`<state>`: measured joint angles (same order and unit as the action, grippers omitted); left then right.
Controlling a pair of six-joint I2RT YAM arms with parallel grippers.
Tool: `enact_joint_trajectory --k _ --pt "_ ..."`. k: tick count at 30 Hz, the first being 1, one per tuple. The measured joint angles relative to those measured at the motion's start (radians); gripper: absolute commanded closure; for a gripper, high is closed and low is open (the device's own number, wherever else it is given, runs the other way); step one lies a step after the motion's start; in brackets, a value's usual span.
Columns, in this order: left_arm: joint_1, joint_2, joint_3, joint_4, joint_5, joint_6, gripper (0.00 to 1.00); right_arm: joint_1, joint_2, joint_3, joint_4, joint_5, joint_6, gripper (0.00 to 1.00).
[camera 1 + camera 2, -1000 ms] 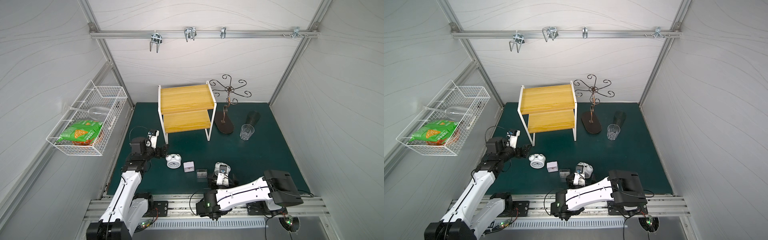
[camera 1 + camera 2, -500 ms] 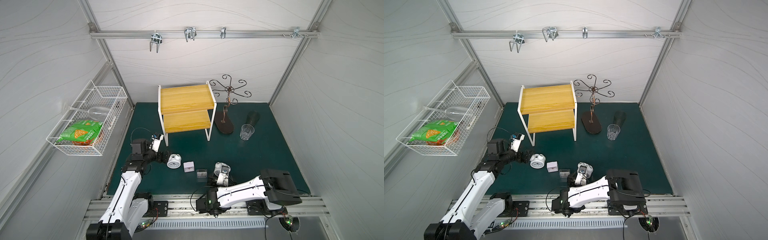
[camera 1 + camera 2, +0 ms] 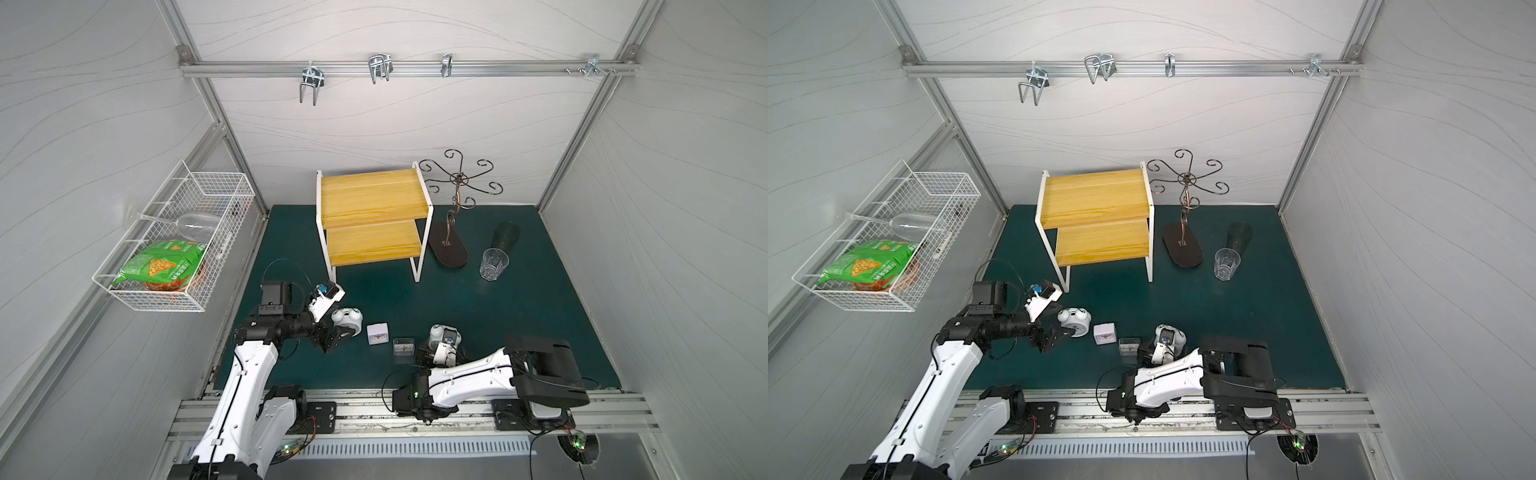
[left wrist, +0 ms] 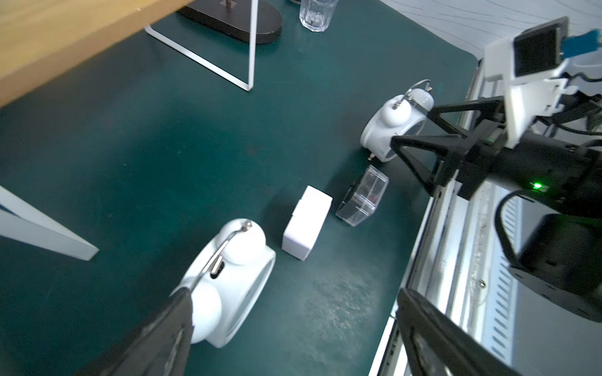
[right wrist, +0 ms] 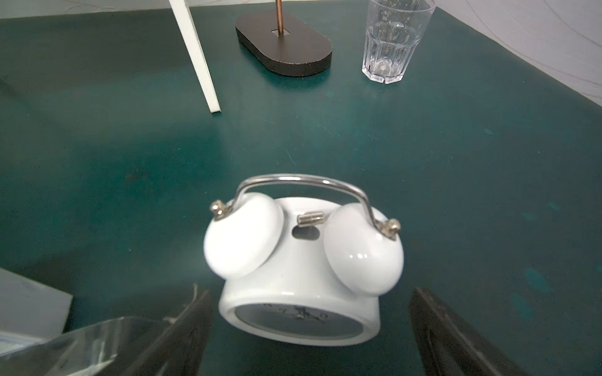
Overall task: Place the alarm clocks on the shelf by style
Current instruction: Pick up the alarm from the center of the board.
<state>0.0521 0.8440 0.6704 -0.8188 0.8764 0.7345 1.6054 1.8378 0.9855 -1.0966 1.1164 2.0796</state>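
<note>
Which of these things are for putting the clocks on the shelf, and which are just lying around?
For the job: round bell clock near left arm, round bell clock near right arm, white square clock, clear square clock, yellow shelf.

Just lying about: wire basket, chip bag, wine glass, curly hook stand, drinking glass, dark cup.

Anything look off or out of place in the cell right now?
One thing: a wine glass lies on its side in the wire basket on the side wall, lying behind the green snack bag, with its stem sticking out through the wires. Nothing else stands out.
</note>
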Motion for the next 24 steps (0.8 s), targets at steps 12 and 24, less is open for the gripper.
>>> enact_joint_trajectory --k 12,24 --pt "-0.003 0.0 0.0 -0.081 0.065 0.081 0.01 -0.033 0.048 -0.009 0.057 0.044 0.0 0.01" --pt "-0.224 -0.006 -0.021 -0.071 -0.021 0.061 0.0 -0.07 0.06 -0.059 0.17 0.059 0.0 0.03"
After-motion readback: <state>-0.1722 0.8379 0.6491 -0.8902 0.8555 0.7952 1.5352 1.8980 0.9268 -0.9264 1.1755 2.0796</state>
